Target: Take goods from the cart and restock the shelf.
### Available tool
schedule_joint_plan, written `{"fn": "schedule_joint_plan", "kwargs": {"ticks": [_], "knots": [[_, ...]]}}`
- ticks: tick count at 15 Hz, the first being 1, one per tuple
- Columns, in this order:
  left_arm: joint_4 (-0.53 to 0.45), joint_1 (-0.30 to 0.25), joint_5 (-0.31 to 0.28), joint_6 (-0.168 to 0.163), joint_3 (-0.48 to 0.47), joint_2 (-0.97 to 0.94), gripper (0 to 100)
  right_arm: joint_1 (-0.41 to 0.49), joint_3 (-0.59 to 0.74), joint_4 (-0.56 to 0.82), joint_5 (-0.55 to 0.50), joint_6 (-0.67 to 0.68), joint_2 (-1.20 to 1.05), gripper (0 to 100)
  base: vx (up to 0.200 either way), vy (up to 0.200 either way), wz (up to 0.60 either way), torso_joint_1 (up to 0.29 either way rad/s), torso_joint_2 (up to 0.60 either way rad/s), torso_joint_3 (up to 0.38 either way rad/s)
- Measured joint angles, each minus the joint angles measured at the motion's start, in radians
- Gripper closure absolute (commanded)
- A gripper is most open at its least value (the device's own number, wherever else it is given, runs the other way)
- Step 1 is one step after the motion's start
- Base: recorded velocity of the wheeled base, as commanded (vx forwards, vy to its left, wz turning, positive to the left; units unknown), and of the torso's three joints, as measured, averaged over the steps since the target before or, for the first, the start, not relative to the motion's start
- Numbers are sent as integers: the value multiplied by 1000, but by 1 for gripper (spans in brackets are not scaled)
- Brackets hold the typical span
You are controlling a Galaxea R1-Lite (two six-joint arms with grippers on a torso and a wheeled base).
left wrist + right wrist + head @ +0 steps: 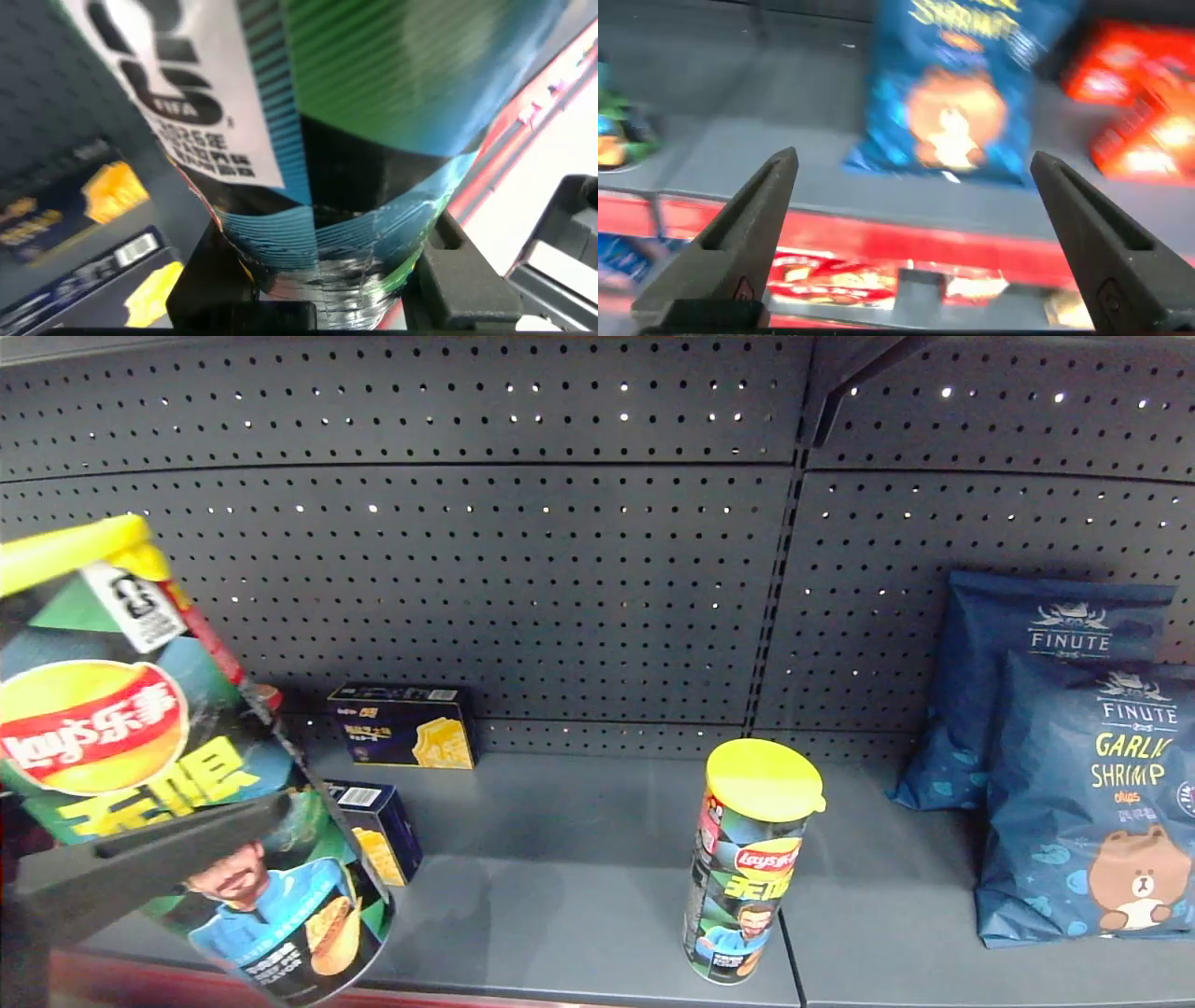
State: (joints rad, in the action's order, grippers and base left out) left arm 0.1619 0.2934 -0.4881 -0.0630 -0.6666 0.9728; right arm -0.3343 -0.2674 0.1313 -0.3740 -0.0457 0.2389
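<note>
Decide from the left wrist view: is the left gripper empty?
No, the left gripper is shut on a chip can, clamping the tube near its lower end.

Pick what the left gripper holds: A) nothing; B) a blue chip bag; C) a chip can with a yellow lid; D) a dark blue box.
C: the left gripper is closed on the tilted, yellow-lidded chip can.
</note>
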Motion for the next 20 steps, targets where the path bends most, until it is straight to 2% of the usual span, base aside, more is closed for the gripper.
{"fn": "schedule_joint_plan", "kwargs": {"ticks": [2, 4, 7, 11, 13, 16, 20], "knots": [[41, 61, 42, -1, -14, 92, 100, 61, 41, 15, -2, 25, -82, 0, 0, 0, 0, 0, 0, 0], [71, 118, 78, 0, -30, 162, 100, 75, 80, 11, -9, 30, -120, 0, 0, 0, 0, 0, 0, 0], [75, 181, 130, 5, -52, 237, 100, 79, 201, -131, -11, 8, -142, 0, 0, 0, 0, 0, 0, 0], [77, 195, 135, 35, -70, 287, 100, 79, 244, -151, -3, 5, -150, 0, 0, 0, 0, 0, 0, 0], [80, 196, 133, 36, -74, 310, 100, 79, 247, -151, 1, 7, -150, 0, 0, 0, 0, 0, 0, 0], [159, 196, 135, 36, -76, 349, 100, 77, 248, -151, 3, 9, -151, 0, 0, 0, -400, -2, 0, 3], [170, 192, 135, 37, -80, 377, 100, 78, 248, -148, 8, 8, -150, 0, 0, 0, 0, 0, 0, 0]]}}
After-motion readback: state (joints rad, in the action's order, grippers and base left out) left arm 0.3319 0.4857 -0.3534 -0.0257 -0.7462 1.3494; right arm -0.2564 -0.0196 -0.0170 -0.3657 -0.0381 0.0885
